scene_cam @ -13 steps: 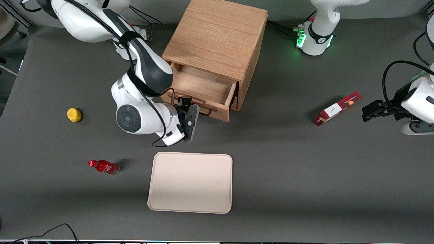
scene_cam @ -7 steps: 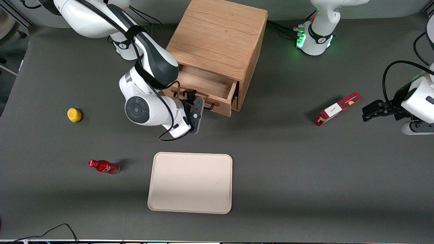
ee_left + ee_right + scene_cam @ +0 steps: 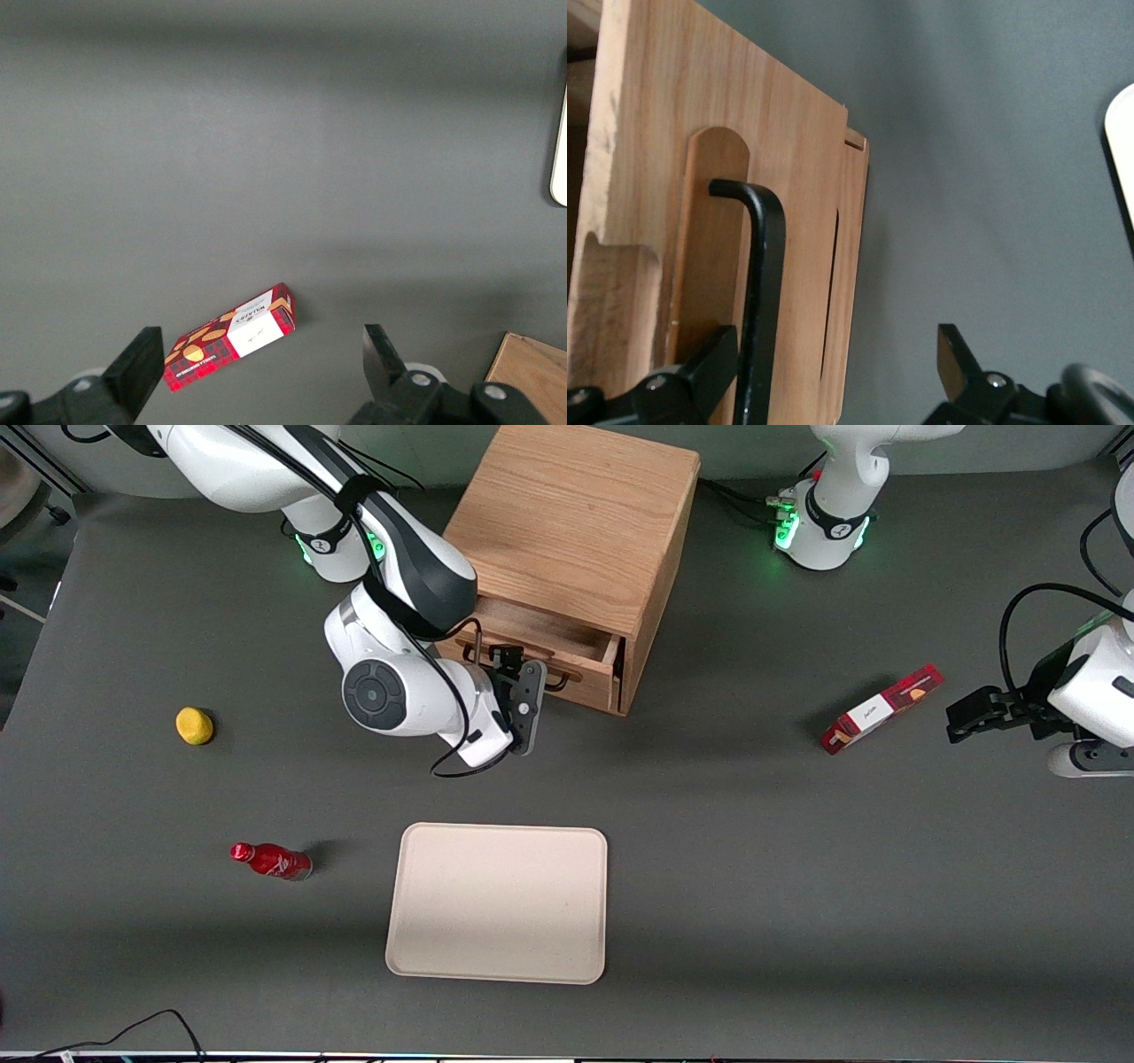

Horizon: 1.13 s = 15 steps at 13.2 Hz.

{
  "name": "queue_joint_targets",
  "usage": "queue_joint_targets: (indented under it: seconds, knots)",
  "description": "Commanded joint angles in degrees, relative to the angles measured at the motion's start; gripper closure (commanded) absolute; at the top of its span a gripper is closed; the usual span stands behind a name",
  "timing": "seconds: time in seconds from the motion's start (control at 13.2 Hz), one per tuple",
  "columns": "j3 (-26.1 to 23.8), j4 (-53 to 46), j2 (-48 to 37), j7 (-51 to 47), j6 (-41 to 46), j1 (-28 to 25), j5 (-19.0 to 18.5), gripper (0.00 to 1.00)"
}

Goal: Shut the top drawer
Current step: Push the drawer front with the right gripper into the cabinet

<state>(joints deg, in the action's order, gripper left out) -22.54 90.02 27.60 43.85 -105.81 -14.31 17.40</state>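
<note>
Half-open top drawer [image 3: 567, 657] fronts tool [image 3: 512, 670].

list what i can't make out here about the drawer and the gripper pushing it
- Lower drawer: hidden in the front view by the top drawer and the arm; only a strip seen in the right wrist view.
- Top drawer's inside: front view shows only a strip; the cabinet covers the rest.
- Gripper contact: fingers open in the right wrist view, straddling the black handle, its lower end cut off by the frame edge, so touch is unclear.

White arm [image 3: 390, 691], dark grey joint bands, black cable, black pincer [image 3: 518, 682].
</note>
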Motion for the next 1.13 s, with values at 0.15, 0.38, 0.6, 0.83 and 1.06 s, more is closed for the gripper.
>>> queue_joint_targets:
  seconds: [0.15,0.38,0.6,0.83,1.06]
  knots:
    - [-2.68,5.51,-3.43,-3.41,-3.60,0.25,2.02,0.00]
    - [-4.35,7.61,-3.61,-4.56,-6.06,0.42,2.11,0.00]
    - [-4.62,8.41,-3.96,-4.91,-6.16,0.42,2.11,0.00]
    - [-5.14,8.41,-5.19,-4.92,-5.55,0.59,2.11,0.00]
    - [-5.41,8.41,-6.07,-5.00,-4.93,0.68,2.37,0.00]
